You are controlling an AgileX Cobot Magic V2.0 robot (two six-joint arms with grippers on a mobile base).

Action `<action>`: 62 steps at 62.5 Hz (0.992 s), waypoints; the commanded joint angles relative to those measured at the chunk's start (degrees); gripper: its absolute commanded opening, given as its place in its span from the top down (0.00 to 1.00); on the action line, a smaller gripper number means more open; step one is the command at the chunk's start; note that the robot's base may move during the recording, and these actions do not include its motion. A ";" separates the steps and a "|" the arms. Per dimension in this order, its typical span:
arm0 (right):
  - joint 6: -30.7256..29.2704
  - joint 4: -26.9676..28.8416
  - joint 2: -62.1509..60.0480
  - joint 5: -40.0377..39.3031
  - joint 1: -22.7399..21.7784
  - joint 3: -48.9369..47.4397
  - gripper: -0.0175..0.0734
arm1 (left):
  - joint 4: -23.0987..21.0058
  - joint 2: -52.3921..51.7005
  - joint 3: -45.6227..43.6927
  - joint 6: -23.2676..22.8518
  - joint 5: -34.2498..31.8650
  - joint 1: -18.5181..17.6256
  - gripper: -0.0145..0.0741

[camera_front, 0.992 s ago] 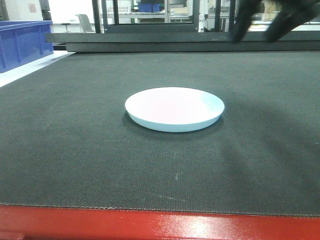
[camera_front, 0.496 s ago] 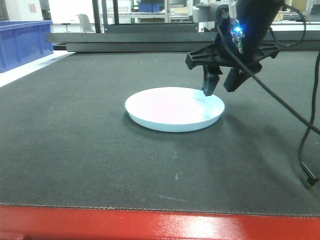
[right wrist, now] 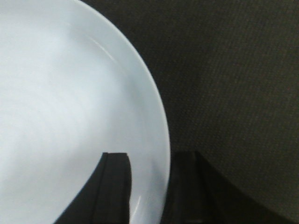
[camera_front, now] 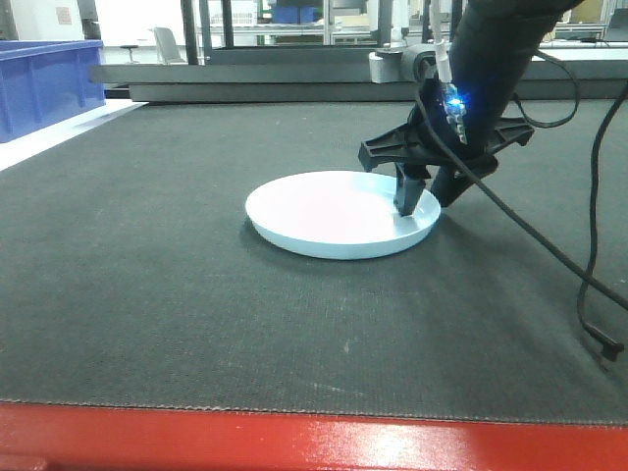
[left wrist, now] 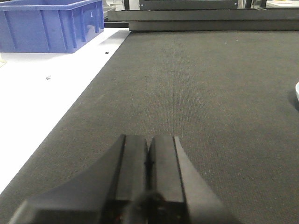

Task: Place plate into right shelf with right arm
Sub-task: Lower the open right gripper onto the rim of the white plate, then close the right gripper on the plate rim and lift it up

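White plate (camera_front: 324, 211) flat on black mat (camera_front: 147, 285), right gripper (camera_front: 423, 202) fingers parted astride its right-hand rim, left gripper (left wrist: 148, 154) fingers pressed together

One plate (camera_front: 324, 211), one bin (camera_front: 44, 83) — left tool (left wrist: 148, 144), right tool (camera_front: 422, 201): two.

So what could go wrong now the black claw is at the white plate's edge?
The black forked right claw straddles only the rim of the round white plate, one finger inside, one outside; so thin a hold might slip or let the plate tilt when lifted.
The plate lies flat on the dark woven mat, so closing could push it sideways instead.
The loose black cable hangs low over the mat and could snag.
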 commanded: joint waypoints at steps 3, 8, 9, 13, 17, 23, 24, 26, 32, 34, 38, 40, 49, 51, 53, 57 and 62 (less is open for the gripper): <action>-0.12 -0.85 -3.19 -3.61 0.01 -2.05 0.62 | -0.53 -0.65 0.46 -0.16 -4.88 -0.23 0.89; -0.18 -0.87 -3.19 -3.40 -0.03 -2.05 0.75 | -0.53 -0.65 0.46 -0.16 -4.88 -0.23 0.89; -0.18 -0.87 -3.19 -3.34 -0.03 -2.05 0.76 | -0.53 -0.65 0.46 -0.16 -4.88 -0.23 0.89; -0.18 -0.92 -3.19 -3.29 -0.06 -2.05 0.78 | -0.53 -0.65 0.46 -0.16 -4.88 -0.23 0.89; -0.23 -0.98 -3.19 -3.29 -0.06 -2.05 0.78 | -0.53 -0.65 0.46 -0.16 -4.88 -0.23 0.89; -0.23 -0.98 -3.69 -3.18 -0.06 -2.05 0.78 | -0.53 -0.65 0.46 -0.16 -4.88 -0.23 0.89; -0.23 -0.98 -3.98 -3.02 -0.06 -2.05 0.78 | -0.53 -0.65 0.46 -0.16 -4.88 -0.23 0.89; -0.23 -0.98 -4.45 -2.81 -0.06 -2.05 0.78 | -0.53 -0.65 0.46 -0.16 -4.88 -0.23 0.89; -0.23 -1.09 -6.87 -1.81 -0.06 -2.00 0.78 | -0.53 -0.65 0.46 -0.16 -4.88 -0.23 0.89; -0.23 -1.14 -7.78 -1.51 0.00 -2.00 0.78 | -0.53 -0.65 0.46 -0.16 -4.88 -0.23 0.89; -0.23 -1.64 -10.33 -1.23 0.00 -1.63 0.78 | -0.53 -0.65 0.46 -0.16 -4.88 -0.23 0.89; -0.23 -1.98 -11.94 -1.23 0.11 -1.28 0.78 | -0.53 -0.65 0.46 -0.16 -4.88 -0.23 0.89; -0.23 -2.59 -20.02 -2.81 0.43 3.00 0.78 | -0.53 -0.65 0.46 -0.16 -4.88 -0.23 0.89; -0.23 -2.59 -22.35 -3.51 0.51 4.34 0.78 | -0.53 -0.65 0.46 -0.16 -4.88 -0.23 0.89; -0.23 -2.59 -24.31 -4.17 0.56 6.21 0.78 | -0.53 -0.65 0.46 -0.16 -4.88 -0.23 0.89; -0.23 -2.59 -28.85 -5.89 0.56 10.05 0.78 | -0.53 -0.65 0.46 -0.16 -4.88 -0.23 0.89; -0.23 -2.59 -35.15 -8.55 0.56 15.25 0.78 | -0.53 -0.65 0.46 -0.16 -4.88 -0.23 0.89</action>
